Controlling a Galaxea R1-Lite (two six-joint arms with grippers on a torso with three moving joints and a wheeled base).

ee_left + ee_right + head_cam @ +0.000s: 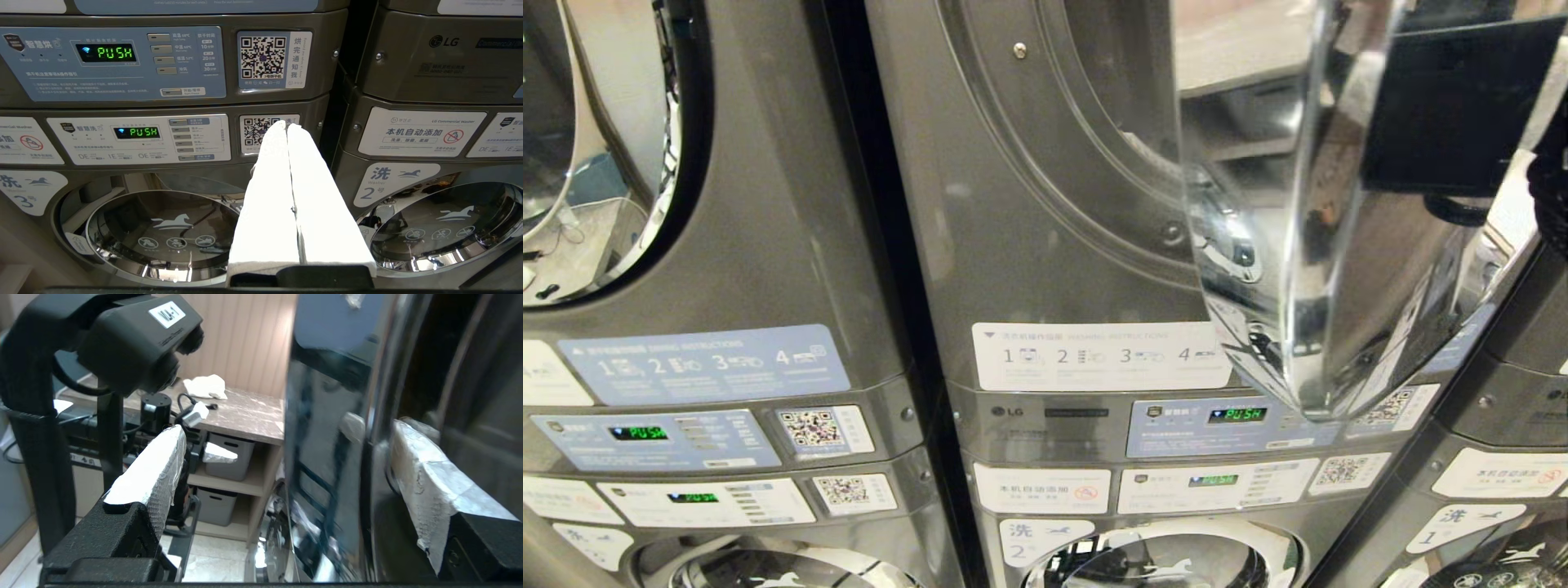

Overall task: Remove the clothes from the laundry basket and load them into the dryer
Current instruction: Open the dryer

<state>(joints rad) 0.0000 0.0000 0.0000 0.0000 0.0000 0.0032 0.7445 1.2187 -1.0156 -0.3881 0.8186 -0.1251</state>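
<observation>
Right claw [282,457] spread wide, arm raised; left claw [288,126] parked with fingers pressed together

The open dryer door [1307,269] juts out across the drum opening [1111,106], its chrome edge standing between the spread fingers of the right gripper [286,465]; left of that door the opening is unblocked.

Your left gripper [288,124] has two long fingers wrapped in white tape, rising from a black base. Your right gripper [286,457] shows the same white, textured wrapping on black, rough-surfaced finger mounts. The black housing with a white label and black cable beside it is probably your head.
</observation>
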